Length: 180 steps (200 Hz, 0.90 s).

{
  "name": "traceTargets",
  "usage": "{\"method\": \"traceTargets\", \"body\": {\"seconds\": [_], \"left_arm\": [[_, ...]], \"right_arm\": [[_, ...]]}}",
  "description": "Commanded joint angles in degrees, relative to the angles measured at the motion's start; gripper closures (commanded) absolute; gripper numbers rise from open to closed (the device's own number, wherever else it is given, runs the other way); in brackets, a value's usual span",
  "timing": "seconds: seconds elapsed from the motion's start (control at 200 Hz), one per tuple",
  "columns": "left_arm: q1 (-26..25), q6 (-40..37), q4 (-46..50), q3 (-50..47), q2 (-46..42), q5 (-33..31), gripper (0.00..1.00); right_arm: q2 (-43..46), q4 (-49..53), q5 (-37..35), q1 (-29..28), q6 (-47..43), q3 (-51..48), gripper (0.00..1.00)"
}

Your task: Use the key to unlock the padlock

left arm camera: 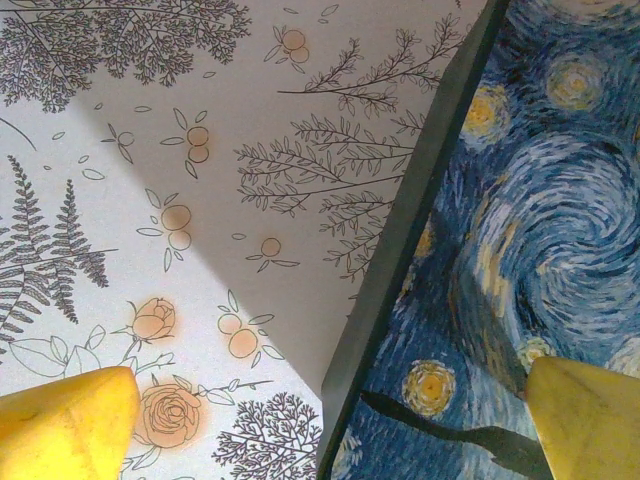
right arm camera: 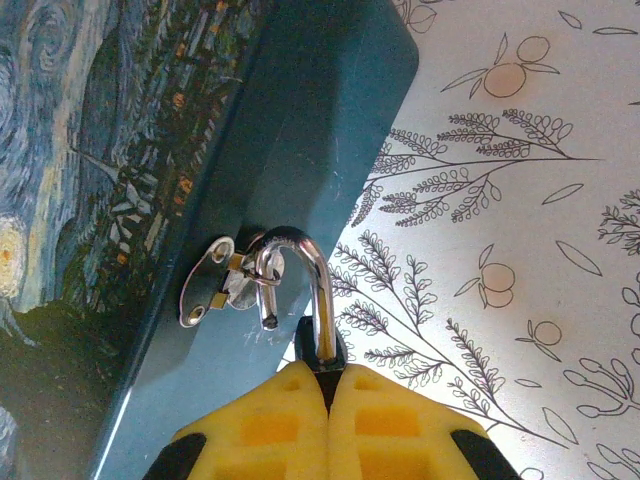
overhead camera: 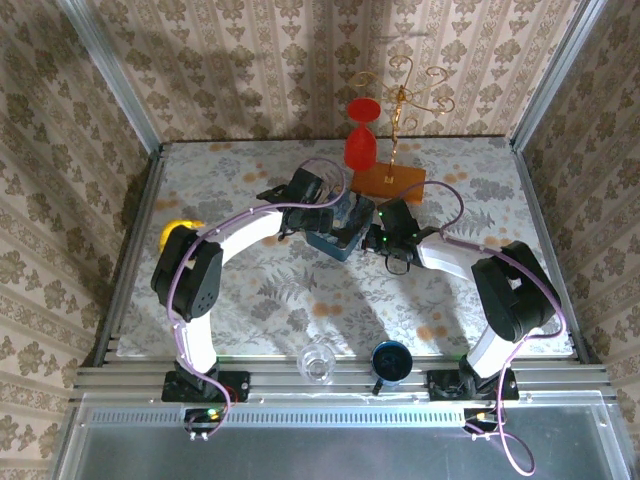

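Padlock (right arm camera: 322, 320) hooked through hasp (right arm camera: 210, 280) of tin (right arm camera: 300, 130), dark body pinched by right tool (right arm camera: 325, 375); left tool (left arm camera: 330, 415) spread wide, straddling tin edge above desk (left arm camera: 200, 100).

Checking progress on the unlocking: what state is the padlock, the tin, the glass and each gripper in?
padlock: shackle open, free end out of the body, hooked through the tin's clasp.
tin: lid down.
left gripper: open, astride the tin's edge.
right gripper: shut on the padlock's body.
glass: upright.
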<state>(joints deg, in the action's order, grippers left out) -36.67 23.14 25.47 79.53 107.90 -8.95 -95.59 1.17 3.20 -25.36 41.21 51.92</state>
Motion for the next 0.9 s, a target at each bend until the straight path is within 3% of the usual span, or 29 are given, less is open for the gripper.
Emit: {"method": "traceTargets", "body": {"seconds": [0.0, 0.895], "left_arm": [[0.72, -0.75, 9.18, -2.97, 1.18, -1.33, 0.00], [0.81, -1.08, 9.11, -2.89, 1.61, -0.98, 0.00]], "right_arm": [[1.15, -2.33, -0.81, 0.58, 1.33, -0.33, 1.00], [0.77, -3.53, -1.92, 1.81, 2.08, -0.16, 1.00]]}}
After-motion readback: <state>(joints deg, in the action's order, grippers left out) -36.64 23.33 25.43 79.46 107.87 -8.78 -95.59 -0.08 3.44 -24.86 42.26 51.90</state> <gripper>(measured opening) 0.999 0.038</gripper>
